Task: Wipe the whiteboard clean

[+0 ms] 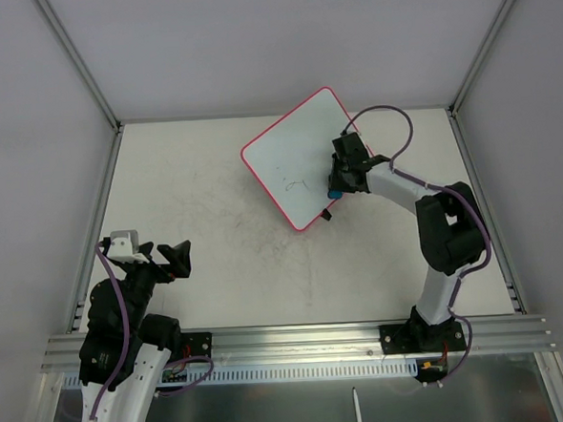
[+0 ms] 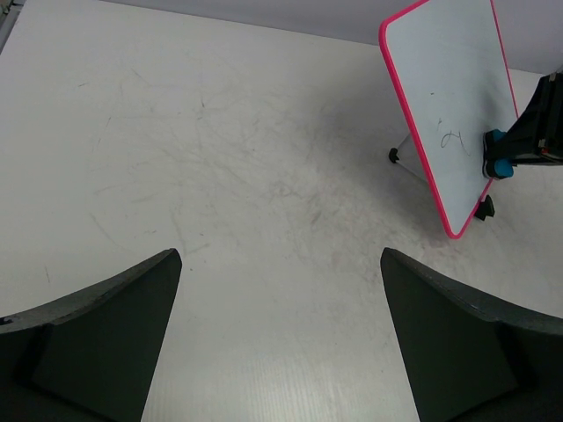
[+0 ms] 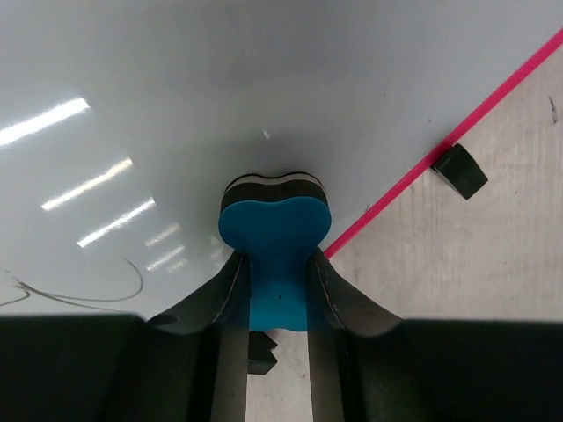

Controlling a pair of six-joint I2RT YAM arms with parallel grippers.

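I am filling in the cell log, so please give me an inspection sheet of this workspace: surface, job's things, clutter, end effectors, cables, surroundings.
Surface: off-white table, faint grey scuffs and scratches.
Job's things: flat white whiteboard with pink-red rim, propped at a tilt, thin dark scribble not yet wiped; small blue bone-shaped eraser against the board near its rim.
Clutter: nothing seen on the table; thin black-and-white pen lies off it, on the metal shelf.
End effectors: left end effector open, empty, away from the board; right end effector shut on the eraser.
Cables: purple cable loops beside the right end effector.
Surroundings: plain grey walls, aluminium frame posts.
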